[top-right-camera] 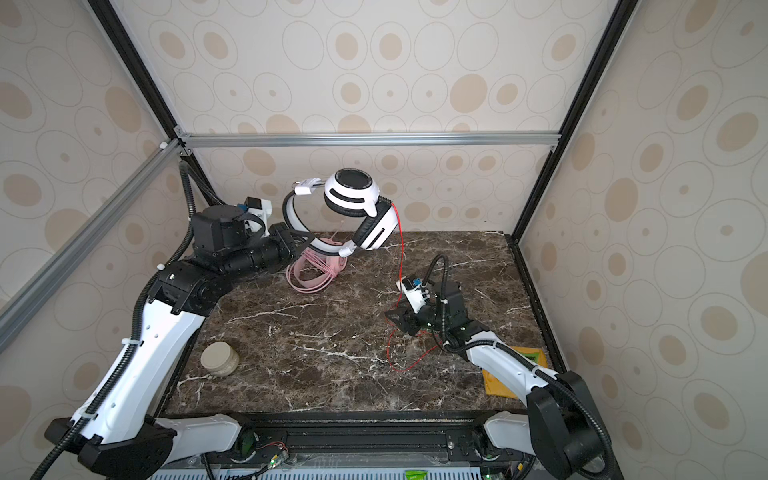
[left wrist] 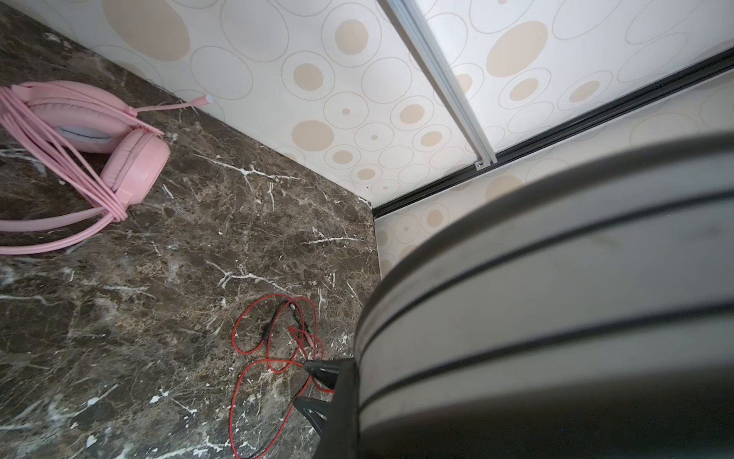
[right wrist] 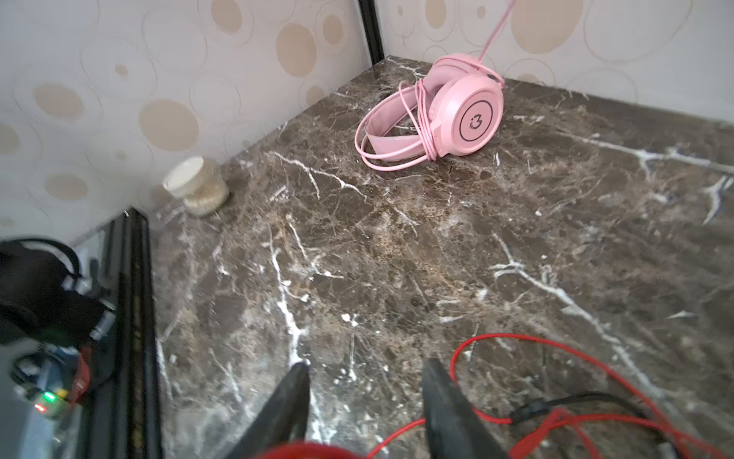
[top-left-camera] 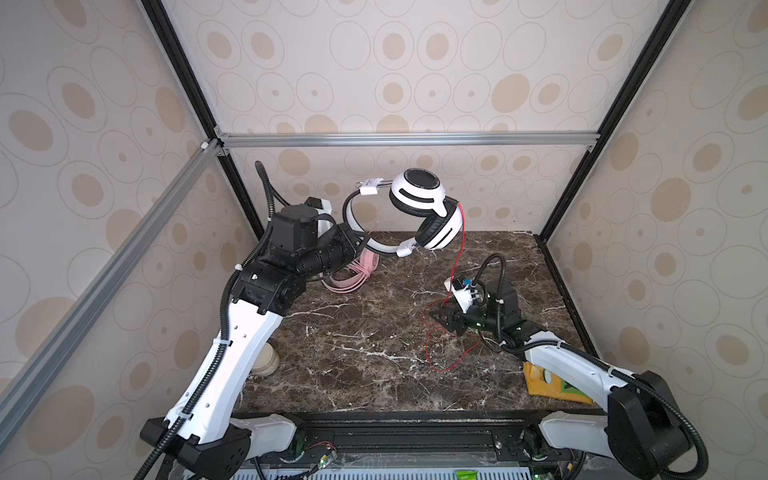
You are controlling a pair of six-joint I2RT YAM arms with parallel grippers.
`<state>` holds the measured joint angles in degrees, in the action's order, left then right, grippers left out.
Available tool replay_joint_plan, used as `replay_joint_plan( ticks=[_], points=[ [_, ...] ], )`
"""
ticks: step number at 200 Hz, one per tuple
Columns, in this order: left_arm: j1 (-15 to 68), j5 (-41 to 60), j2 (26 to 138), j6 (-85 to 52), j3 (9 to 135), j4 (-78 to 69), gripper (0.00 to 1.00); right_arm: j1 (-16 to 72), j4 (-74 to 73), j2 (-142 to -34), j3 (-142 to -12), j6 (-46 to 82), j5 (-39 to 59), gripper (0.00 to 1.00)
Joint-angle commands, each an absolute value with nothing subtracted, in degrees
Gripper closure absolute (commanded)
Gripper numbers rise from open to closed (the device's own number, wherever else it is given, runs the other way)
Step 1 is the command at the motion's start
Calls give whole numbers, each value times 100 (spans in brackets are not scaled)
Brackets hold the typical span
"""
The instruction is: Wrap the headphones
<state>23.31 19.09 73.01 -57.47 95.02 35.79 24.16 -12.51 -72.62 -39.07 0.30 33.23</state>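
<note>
I hold the light white-and-black headset (top-left-camera: pixel 417 191) by its stiff headband (top-left-camera: pixel 350 218) in my clenched left gripper (top-left-camera: pixel 358 242); my right gripper (right wrist: pixel 366 363) stands parted around the limp red cable (right wrist: pixel 512 337), likely slippery.

High above the 6 o'clock edge in both top views, looking down toward 12 o'clock over the whole marble table (top-left-camera: pixel 365 340), both arms and three walls; nearly identical scenes, shifted slightly sideways. From the left wrist, raised near 11 o'clock, facing about 2 o'clock, pressed close to the blurred white-and-black headset (left wrist: pixel 556 298), pink headset (left wrist: pixel 131 159) and red cable (left wrist: pixel 233 337) beyond. From the right wrist, low near 3 o'clock, facing about 10 o'clock, right gripper (right wrist: pixel 365 365) in the foreground; pink headset and red cable shared with every view.
</note>
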Motion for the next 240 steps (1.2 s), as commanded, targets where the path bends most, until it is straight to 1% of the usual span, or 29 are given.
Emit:
replay_joint_plan(
  ticks=[1,7,33,40,47,72,94,108,124,141,163,202,220,240],
  points=[
    [2213,1996,7173,-6057,9833,2988,100,2442,-1286,-7136,-4226,36,3468,90],
    [2190,1869,7144,-6089,9740,2987,100,2441,-1084,-7032,-4252,37,3459,93],
    [2095,894,6886,-6393,9099,3212,100,2432,157,-6199,-4228,-139,3024,94],
    [2073,614,6825,-6439,8943,3332,100,2426,637,-5928,-4269,-250,2806,96],
    [2071,338,6775,-6465,8823,3508,100,2426,1128,-5652,-4349,-342,2505,100],
    [2073,-401,6706,-6598,8452,4222,100,2418,2758,-4903,-4858,-639,1330,100],
    [2074,-613,6749,-6316,8328,4696,100,2419,4094,-4807,-5658,-910,424,100],
    [2069,-690,6735,-6079,8296,4864,100,2418,4655,-4849,-6066,-981,-181,100],
    [2070,-674,6721,-5774,8252,5063,100,2417,5080,-4876,-6483,-1055,-974,100],
    [2074,-517,6870,-5542,8300,5450,100,2422,5184,-4845,-6884,-1280,-1472,100],
    [2094,-96,7119,-5132,8296,5696,100,2420,5133,-4907,-7218,-1645,-1632,100],
    [2472,494,7440,-4750,8003,5488,100,2483,5451,-5236,-8137,-2176,-992,100],
    [2806,612,7778,-4600,8169,5542,100,2556,5474,-5255,-8444,-2274,-741,100],
    [3388,581,8230,-4477,8479,5626,100,2633,5432,-5349,-8714,-2234,-446,100]
  ],
)
